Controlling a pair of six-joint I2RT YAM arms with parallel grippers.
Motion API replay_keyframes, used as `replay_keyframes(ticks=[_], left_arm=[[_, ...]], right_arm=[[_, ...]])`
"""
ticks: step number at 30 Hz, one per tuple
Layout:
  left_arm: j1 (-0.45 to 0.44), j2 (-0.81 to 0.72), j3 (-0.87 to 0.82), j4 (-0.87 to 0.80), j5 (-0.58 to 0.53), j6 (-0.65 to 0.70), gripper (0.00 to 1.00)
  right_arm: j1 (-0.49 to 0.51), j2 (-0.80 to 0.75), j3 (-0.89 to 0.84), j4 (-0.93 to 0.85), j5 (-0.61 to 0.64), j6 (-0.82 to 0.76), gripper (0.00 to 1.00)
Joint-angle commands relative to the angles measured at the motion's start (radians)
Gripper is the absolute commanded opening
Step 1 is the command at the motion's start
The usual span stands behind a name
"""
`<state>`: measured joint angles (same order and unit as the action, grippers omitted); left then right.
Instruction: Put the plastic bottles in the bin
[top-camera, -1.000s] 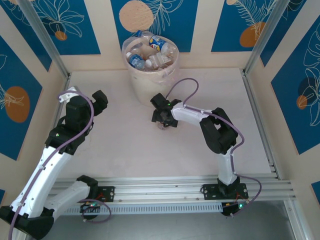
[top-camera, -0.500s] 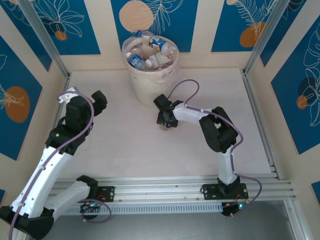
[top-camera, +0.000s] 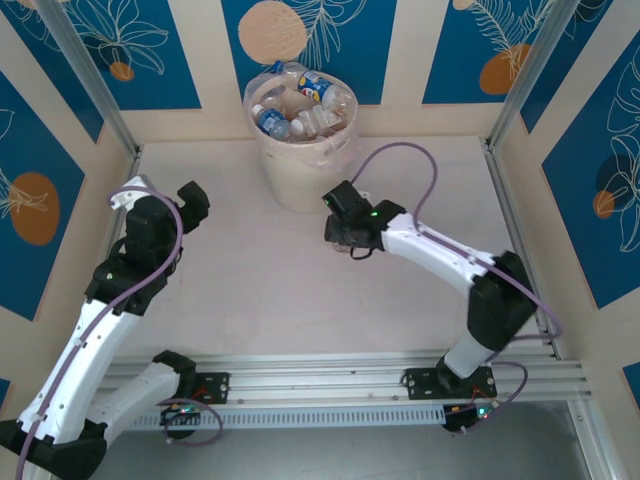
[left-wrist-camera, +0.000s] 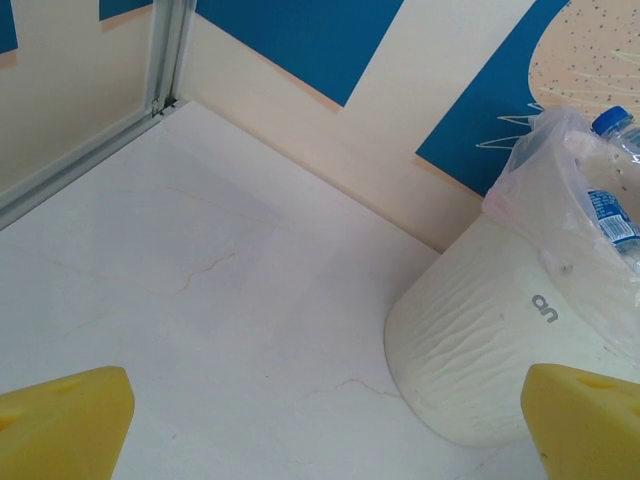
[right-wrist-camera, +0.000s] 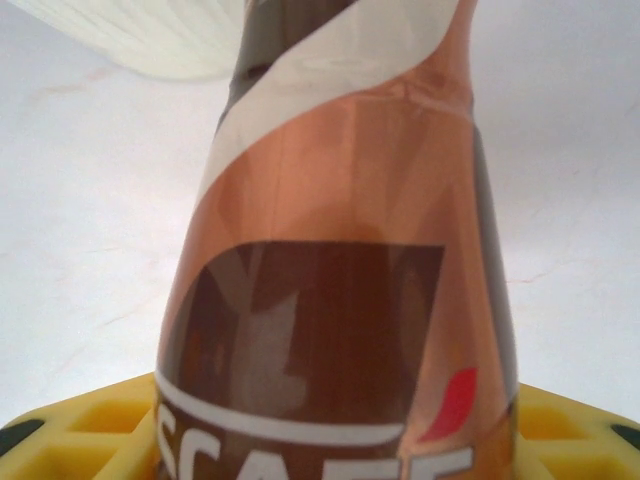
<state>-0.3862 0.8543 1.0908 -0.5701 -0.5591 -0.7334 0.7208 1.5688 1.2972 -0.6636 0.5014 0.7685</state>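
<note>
My right gripper (top-camera: 346, 236) is shut on a plastic bottle (right-wrist-camera: 340, 200) with a copper-brown and white label, its yellow fingers (right-wrist-camera: 70, 435) pressed against both sides of the label. From above the gripper hides most of that bottle, just right of the bin's base. The bin (top-camera: 296, 170), a pale cream bucket with a clear liner bag, stands at the back centre and holds several plastic bottles (top-camera: 300, 108). My left gripper (top-camera: 190, 204) hangs open and empty over the left of the table, facing the bin (left-wrist-camera: 480, 360), where a blue-capped bottle (left-wrist-camera: 610, 122) shows at the rim.
Walls with blue and cream panels close the table on three sides, with aluminium posts (top-camera: 95, 80) in the back corners. A rail (top-camera: 330, 375) runs along the near edge by the arm bases. Bare tabletop (top-camera: 250, 290) lies between the two arms.
The right gripper has closed on the brown-labelled bottle and shifted a little right, its elbow swinging out to the right. The left arm has barely moved.
</note>
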Motion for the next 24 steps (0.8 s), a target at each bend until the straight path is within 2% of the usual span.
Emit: replay_keyframes(ticks=[1,6,12,20,24], left_arm=[[0.010,-0.015,-0.003,-0.020,-0.010,0.012,0.99],[0.010,-0.013,-0.003,-0.029,0.018,0.021,1.00],[0.010,-0.013,-0.003,-0.049,0.035,0.022,0.99],[0.010,-0.018,-0.012,-0.060,0.054,0.024,0.99],[0.010,-0.018,-0.018,-0.063,0.055,0.034,0.99]], right_arm=[[0.003,-0.119,0.021,-0.068,0.039,-0.086,0.52],[-0.010,-0.189,0.170,-0.057,-0.045,-0.296,0.52],[-0.035,-0.124,0.432,-0.033,-0.146,-0.533,0.54],[-0.121,0.167,0.844,-0.021,-0.290,-0.724,0.55],[-0.132,0.347,1.068,-0.031,-0.301,-0.787,0.55]])
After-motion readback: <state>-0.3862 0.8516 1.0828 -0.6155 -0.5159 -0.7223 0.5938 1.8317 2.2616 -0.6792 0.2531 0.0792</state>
